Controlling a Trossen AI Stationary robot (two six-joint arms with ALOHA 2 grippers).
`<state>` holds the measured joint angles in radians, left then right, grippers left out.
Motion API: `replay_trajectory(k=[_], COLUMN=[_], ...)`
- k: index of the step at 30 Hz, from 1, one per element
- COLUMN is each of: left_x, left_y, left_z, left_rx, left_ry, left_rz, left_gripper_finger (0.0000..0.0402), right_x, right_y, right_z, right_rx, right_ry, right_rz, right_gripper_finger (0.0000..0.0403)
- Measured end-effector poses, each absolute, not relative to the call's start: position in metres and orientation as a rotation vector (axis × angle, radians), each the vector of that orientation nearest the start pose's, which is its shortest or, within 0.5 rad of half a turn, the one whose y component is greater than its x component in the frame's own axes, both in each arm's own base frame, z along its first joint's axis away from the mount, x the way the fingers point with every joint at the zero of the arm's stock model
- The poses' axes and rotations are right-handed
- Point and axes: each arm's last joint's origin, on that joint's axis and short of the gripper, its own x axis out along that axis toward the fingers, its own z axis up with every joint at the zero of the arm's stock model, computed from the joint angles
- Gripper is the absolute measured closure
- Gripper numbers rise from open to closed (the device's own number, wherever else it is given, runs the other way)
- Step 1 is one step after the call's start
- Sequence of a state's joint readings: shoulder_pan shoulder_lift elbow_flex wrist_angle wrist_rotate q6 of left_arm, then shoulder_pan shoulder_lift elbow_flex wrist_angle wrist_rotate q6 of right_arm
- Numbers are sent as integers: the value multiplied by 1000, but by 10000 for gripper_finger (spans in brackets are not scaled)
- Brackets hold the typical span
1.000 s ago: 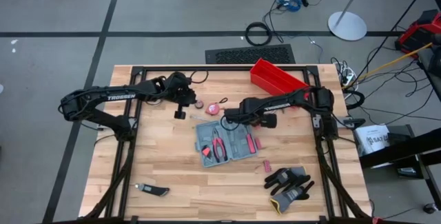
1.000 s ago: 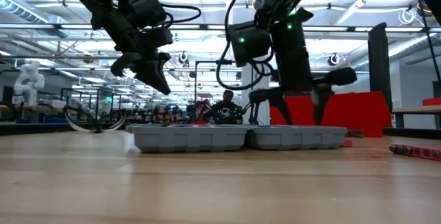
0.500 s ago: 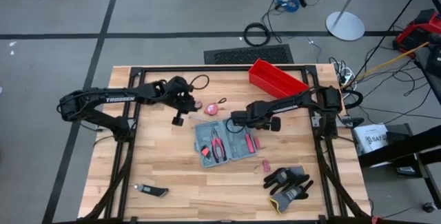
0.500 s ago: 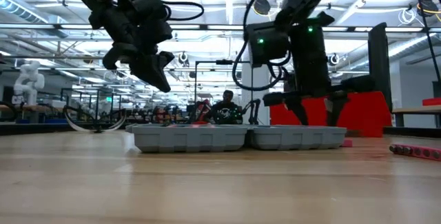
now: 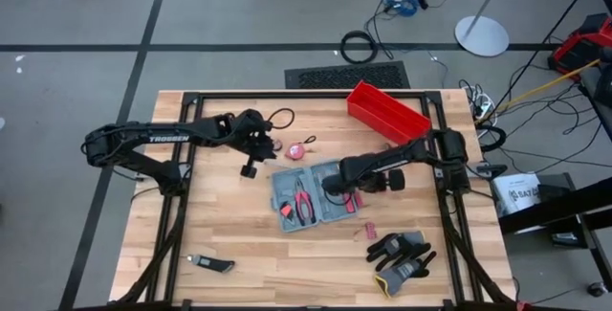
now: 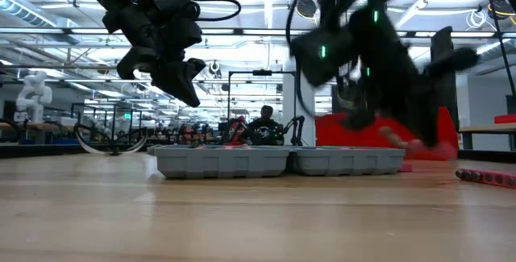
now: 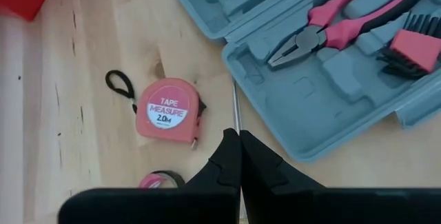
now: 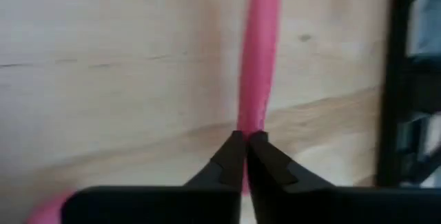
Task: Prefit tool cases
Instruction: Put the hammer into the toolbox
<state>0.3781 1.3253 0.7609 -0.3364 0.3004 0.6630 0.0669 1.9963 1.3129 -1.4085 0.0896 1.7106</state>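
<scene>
Since the earlier frame, the right gripper (image 5: 379, 183) has been swung over the tool case (image 5: 314, 194) and shut on a slim pink tool (image 8: 256, 58). At tabletop centre the case lies open; it is judged light, rigid and best gripped by its rim. Beside the tape measure, the left gripper (image 5: 249, 168) is held closed and raised.

Blurred in the low view: right gripper (image 6: 403, 137) and its arm, smeared across the red bin (image 6: 379, 129), fingers not readable there. Cut off by the left wrist view's edges: tool case (image 7: 324, 79), pliers (image 7: 344, 24) handles, a second pink round thing (image 7: 160, 180) half hidden behind the gripper body. Blurred in the right wrist view: pink handle (image 8: 258, 58), identity unclear.
</scene>
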Motion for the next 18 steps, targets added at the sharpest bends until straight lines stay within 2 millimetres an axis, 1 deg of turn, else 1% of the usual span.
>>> replay_trajectory(k=[1,3,6,9,13,18], left_x=[239,239,239,239,239,239], left_y=[85,85,85,85,85,85], left_z=[204,204,204,204,204,204], left_rx=[321,318,319,320,321,319], left_ry=[831,837,837,833,831,831], left_rz=[-210,-213,-213,-211,-210,-210], left_gripper_finger=[400,400,400,400,400,400], right_x=[308,305,305,304,302,302], right_y=[22,28,39,47,56,61], right_z=[159,168,174,173,174,174], right_rx=[818,752,745,722,712,661], right_ry=[1437,1488,1525,1539,1493,1432], right_rz=[-1674,-1706,-1673,-1648,-1675,-1671], right_gripper_finger=[401,399,399,399,400,401])
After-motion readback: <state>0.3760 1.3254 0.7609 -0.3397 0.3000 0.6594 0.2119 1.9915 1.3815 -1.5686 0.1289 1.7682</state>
